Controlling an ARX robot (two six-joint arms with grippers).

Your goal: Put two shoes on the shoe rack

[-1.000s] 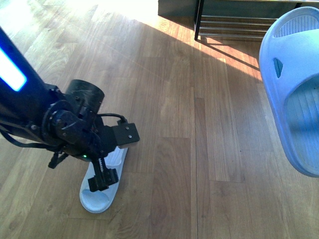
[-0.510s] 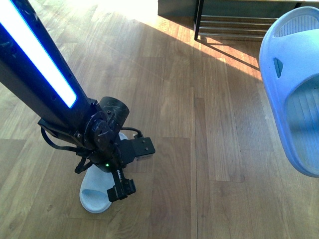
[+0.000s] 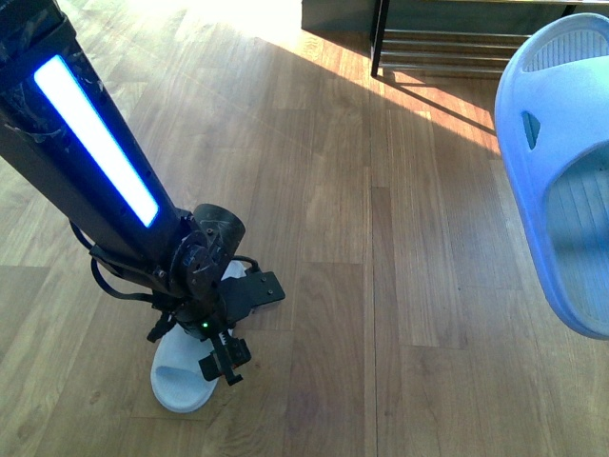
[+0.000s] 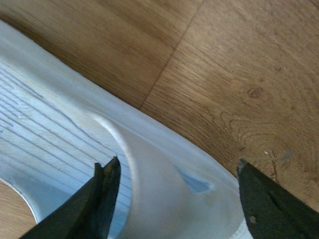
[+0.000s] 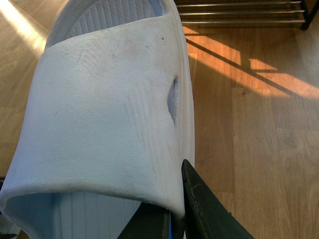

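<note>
Down low, left fingers point(image 4: 102, 196) spread wide, straddling the floor slide point(image 3: 176, 386) at its strap side; long axis points toward the shoe rack point(image 3: 379, 43); right fingers point(image 5: 204, 209) pinch the other slide point(image 5: 99, 99) aloft.

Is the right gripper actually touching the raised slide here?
Touching. In the right wrist view the right gripper has its jaws closed on the strap edge of the slide, with no gap showing.

You are looking into what seems a home: sunlight is falling across a wood plank floor point(image 3: 419, 286), a shoe rack point(image 3: 447, 43) is standing behind, and a slide point(image 3: 176, 386) is lying loose.
</note>
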